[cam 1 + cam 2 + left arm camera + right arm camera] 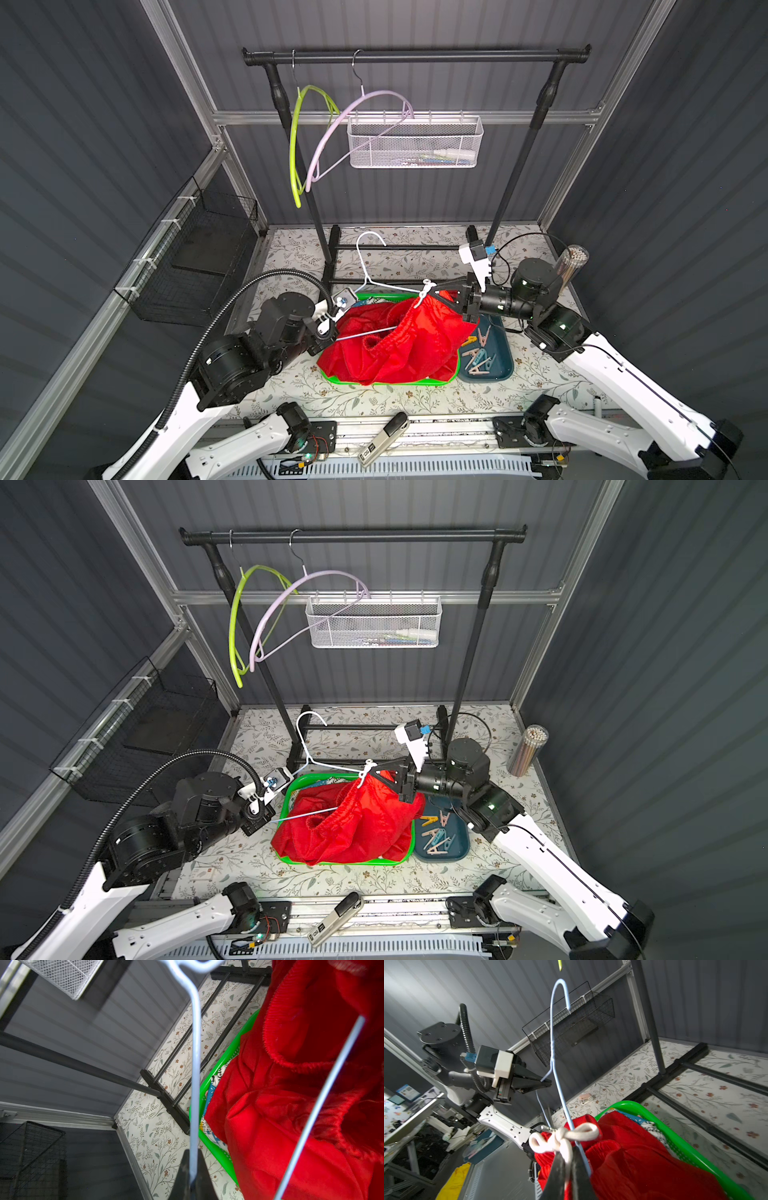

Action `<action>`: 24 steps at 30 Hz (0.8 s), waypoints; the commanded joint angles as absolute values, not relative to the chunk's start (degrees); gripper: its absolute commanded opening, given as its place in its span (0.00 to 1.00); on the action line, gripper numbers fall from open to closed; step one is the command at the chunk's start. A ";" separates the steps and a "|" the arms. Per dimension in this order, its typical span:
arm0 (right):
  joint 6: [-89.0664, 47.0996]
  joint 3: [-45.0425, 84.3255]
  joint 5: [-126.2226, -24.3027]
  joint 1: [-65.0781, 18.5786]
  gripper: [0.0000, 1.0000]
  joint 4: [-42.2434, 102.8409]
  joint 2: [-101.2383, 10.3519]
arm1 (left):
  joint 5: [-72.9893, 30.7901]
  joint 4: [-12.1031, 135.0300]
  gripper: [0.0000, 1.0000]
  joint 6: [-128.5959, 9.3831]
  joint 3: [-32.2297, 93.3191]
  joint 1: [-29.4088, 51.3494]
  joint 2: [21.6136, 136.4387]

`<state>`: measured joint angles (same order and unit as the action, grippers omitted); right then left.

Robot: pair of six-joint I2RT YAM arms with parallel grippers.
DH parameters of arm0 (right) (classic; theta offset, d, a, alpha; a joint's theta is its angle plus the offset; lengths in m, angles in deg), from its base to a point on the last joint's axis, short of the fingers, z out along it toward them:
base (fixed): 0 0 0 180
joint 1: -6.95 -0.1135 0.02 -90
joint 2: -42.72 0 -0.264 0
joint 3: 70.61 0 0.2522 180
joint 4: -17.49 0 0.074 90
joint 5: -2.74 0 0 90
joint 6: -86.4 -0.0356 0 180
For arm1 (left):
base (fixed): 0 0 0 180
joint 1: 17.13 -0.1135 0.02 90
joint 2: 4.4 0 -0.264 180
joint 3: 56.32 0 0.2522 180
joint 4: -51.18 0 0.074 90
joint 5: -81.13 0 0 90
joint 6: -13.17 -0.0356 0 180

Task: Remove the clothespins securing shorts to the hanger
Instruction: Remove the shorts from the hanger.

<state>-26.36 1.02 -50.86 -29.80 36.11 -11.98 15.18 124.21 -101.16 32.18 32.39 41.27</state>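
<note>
Now the left gripper (192, 1176) is clenched on the hanger (195, 1064) wire, and the right gripper (569, 1164) pinches the white drawstring (571, 1136) just beside it. The red shorts (399, 349) lie heaped in the green basket and spill over its rim. Clothespins (478, 357) lie in the teal tray (505, 368) at three o'clock, and floral tabletop (374, 401) shows at six.

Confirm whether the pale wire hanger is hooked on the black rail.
No: the pale wire hanger is off the black rail, gripped by the left gripper low down beside the red shorts.
</note>
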 commanded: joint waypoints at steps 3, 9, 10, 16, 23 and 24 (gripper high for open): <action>-19.41 3.25 -58.49 -29.75 0.00 47.18 -7.12 | 23.55 122.69 0.00 -98.74 36.53 31.90 40.28; -18.37 3.36 -62.03 -29.72 0.00 50.92 -4.33 | 29.95 122.69 0.00 -98.07 37.72 31.89 41.08; -18.52 3.27 -62.28 -29.70 0.00 51.02 -4.22 | 30.33 122.69 0.00 -97.93 37.79 31.87 41.04; -21.43 6.01 -61.19 -29.78 0.00 50.11 -7.13 | 32.87 118.92 0.00 -97.18 37.79 31.86 39.89; -24.05 15.42 -59.41 -31.41 0.00 48.95 -15.82 | 38.93 115.60 0.00 -94.48 39.97 31.88 42.02; -24.29 17.02 -59.99 -32.22 0.00 49.00 -17.30 | 39.50 114.78 0.00 -93.82 40.18 31.85 42.18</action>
<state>-22.73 13.04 -60.34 -30.70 51.04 -15.28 35.58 119.14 -96.77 37.51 32.28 41.97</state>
